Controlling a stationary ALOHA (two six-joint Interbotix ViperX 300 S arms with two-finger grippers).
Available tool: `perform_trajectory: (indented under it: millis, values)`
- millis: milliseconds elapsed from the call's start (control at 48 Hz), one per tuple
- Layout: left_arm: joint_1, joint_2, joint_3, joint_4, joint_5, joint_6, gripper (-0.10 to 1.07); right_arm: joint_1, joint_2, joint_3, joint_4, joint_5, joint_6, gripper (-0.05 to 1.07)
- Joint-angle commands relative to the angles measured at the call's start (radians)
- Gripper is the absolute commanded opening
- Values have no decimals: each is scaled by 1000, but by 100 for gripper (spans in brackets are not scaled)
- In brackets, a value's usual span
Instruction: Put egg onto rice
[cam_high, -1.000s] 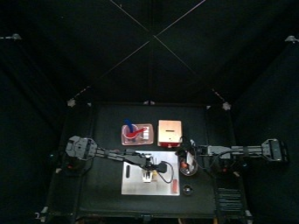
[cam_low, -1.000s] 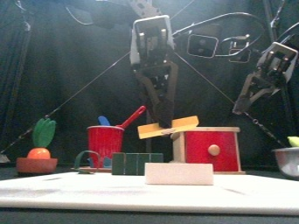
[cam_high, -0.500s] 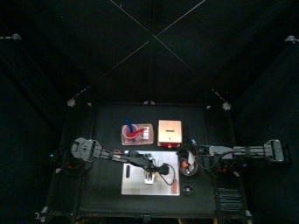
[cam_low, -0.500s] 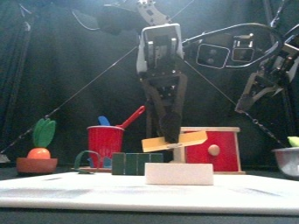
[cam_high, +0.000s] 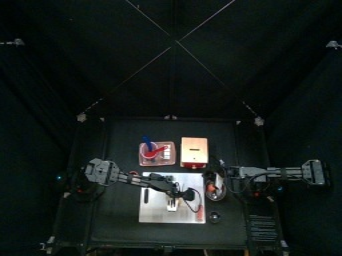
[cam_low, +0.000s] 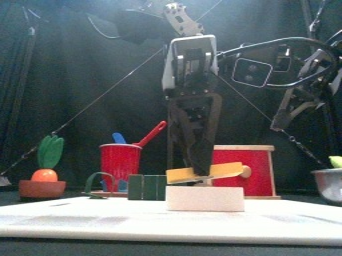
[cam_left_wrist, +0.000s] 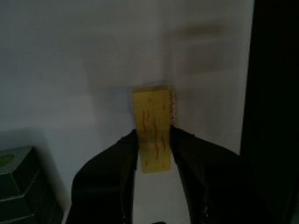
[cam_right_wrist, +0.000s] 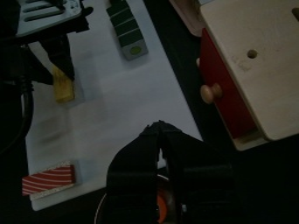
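Note:
My left gripper (cam_low: 201, 172) hangs over the white board (cam_low: 80, 222), shut on the egg (cam_low: 211, 173), a small flat yellow piece that tilts slightly. The egg (cam_left_wrist: 152, 129) sticks out between the two jaws in the left wrist view. It sits just above the rice (cam_low: 205, 198), a white block on the board, and I cannot tell whether they touch. My right gripper (cam_right_wrist: 158, 131) hovers off to the right, shut, with nothing seen between its tips.
A dark green block (cam_low: 147, 186) stands next to the rice. Behind are a red cup (cam_low: 120, 165) with utensils and a red box (cam_low: 247, 170) with a wooden top. A carrot toy (cam_low: 44, 176) is far left, a bowl (cam_low: 329, 184) far right. A red-striped piece (cam_right_wrist: 47, 180) lies on the board.
The left gripper has come down and a little to the right with the egg, from about the box top's height to just above the rice. The right arm has barely moved.

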Motion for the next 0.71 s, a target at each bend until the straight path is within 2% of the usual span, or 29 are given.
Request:
perform_trajectory:
  millis: [0,688]
  values:
    - [3,-15,-31,8,11,-6,65,-2,-5,-8,2,-3,2,27]
    - [-3,9,-54,6,40,-28,65,-2,-3,8,3,-9,2,27]
